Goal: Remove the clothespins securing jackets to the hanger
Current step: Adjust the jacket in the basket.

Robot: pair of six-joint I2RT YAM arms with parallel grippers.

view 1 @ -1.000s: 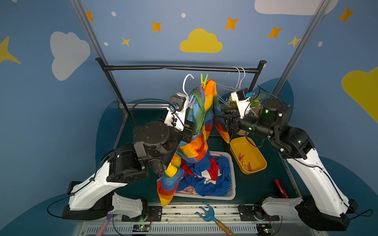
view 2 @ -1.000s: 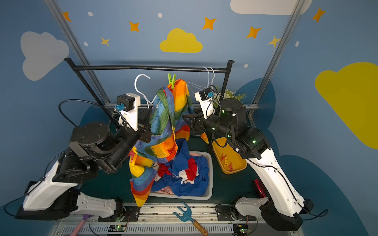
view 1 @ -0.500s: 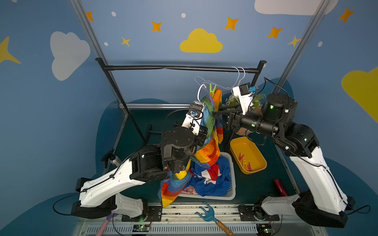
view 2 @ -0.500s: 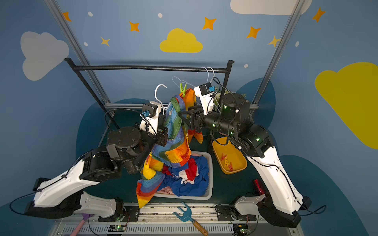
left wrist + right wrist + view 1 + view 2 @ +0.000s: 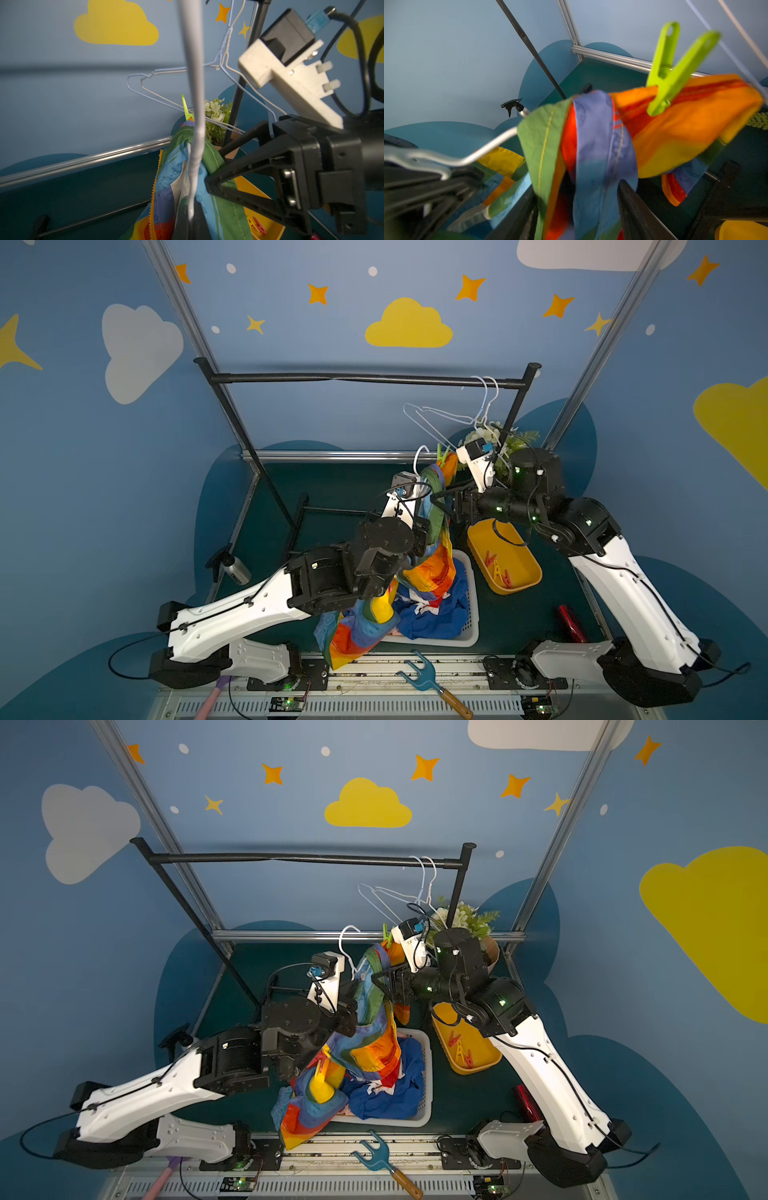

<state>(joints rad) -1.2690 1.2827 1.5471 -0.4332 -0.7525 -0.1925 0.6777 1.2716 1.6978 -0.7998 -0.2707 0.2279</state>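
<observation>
A rainbow-striped jacket (image 5: 432, 568) (image 5: 370, 1048) hangs from a white hanger (image 5: 419, 454) (image 5: 193, 83), off the rail. My left gripper (image 5: 192, 218) (image 5: 353, 990) is shut on the hanger's neck. A green clothespin (image 5: 675, 70) (image 5: 442, 454) (image 5: 387, 932) pins the jacket's orange shoulder to the hanger. My right gripper (image 5: 579, 207) (image 5: 436, 499) stands open, its fingers either side of the hanging collar fabric, just below the green clothespin. A blue, white and red jacket (image 5: 432, 610) lies in the white basket (image 5: 471, 601). Red clothespins (image 5: 496, 568) lie in the yellow tray (image 5: 519, 572).
Two bare wire hangers (image 5: 449, 414) hang at the right end of the black rail (image 5: 365, 379), with a flower pot (image 5: 498, 439) behind. A spray bottle (image 5: 232, 568) stands left, a red object (image 5: 571, 622) lies right, a blue fork tool (image 5: 424, 676) at the front.
My left arm has carried the hanger and rainbow jacket rightward and down. The right gripper has come round the jacket's collar under the green clothespin.
</observation>
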